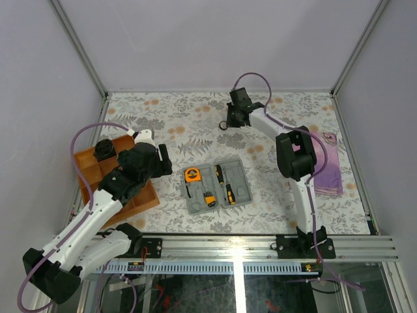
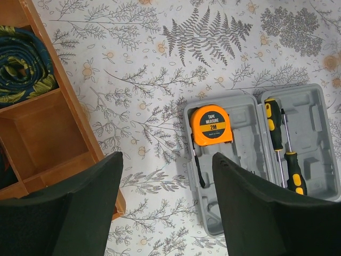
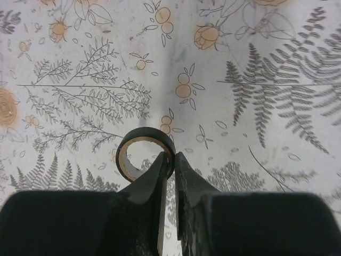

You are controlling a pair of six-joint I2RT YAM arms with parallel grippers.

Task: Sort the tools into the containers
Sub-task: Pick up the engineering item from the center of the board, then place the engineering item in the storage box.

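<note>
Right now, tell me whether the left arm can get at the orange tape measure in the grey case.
Probably yes. The left end effector hangs open near the tape measure, which lies uncovered in the case; the right end effector is far off at the tape ring.

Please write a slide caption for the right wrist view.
Right claw pinches the black tape ring over the floral tablecloth.

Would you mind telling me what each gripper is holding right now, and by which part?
The right gripper pinches the small black tape ring by one side of its wall. The left gripper is open, holding nothing.
</note>
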